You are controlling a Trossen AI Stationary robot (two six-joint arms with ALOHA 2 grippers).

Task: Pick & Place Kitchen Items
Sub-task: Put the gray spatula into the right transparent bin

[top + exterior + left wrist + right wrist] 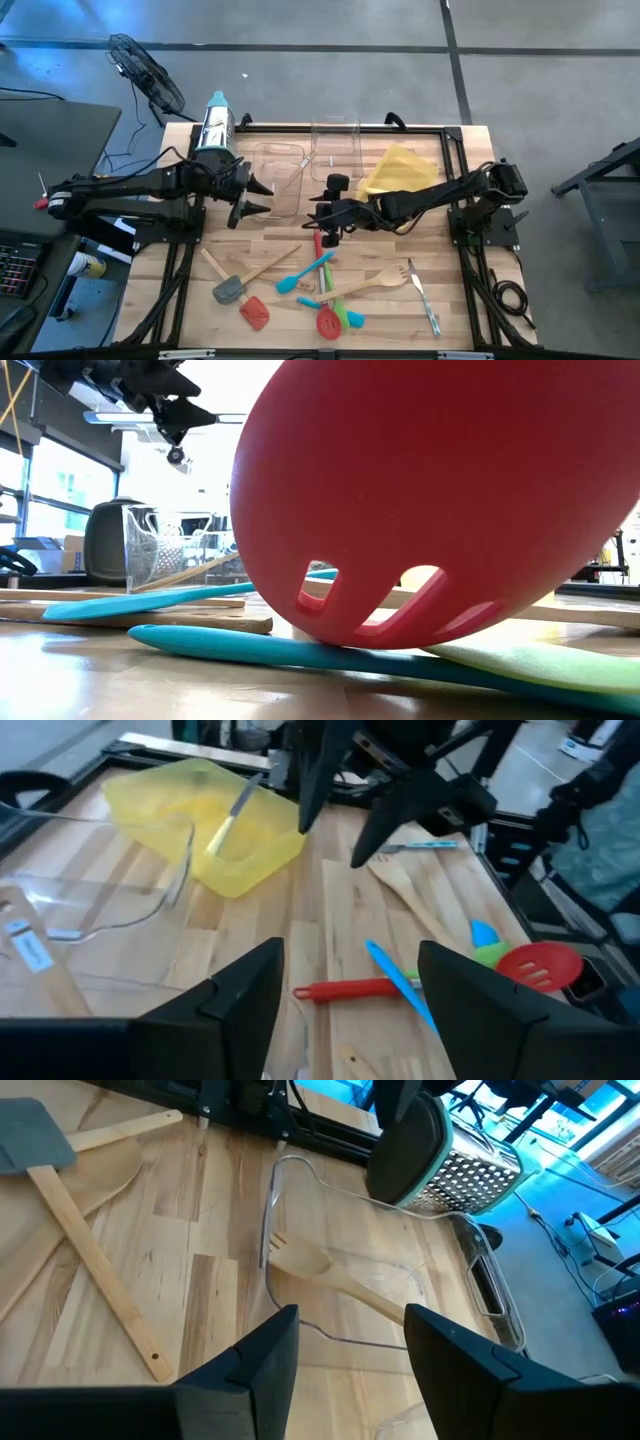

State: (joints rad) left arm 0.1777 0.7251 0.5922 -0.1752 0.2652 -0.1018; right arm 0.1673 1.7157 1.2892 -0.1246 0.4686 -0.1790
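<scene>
Several utensils lie on the table's near half: a grey spatula (228, 290), a red spatula (254, 313), a teal spatula (305, 272), a red slotted spoon (328, 321), a wooden fork (376, 283) and metal cutlery (424, 298). A wooden fork (325, 1268) lies in the clear tray (280, 180). Another utensil (230, 818) lies in the yellow tray (400, 170). My left gripper (252, 197) is open and empty above the clear tray's left side; in its wrist view its open fingers frame the table (350, 995). My right gripper (322, 215) is open and empty just right of that tray, above the table.
A steel box grater (214, 125) with a teal top lies on its side at the far left. A second clear tray (335, 145) sits at the far middle. In the low view the red slotted spoon (430, 500) fills the foreground, over the teal spatula (300, 652).
</scene>
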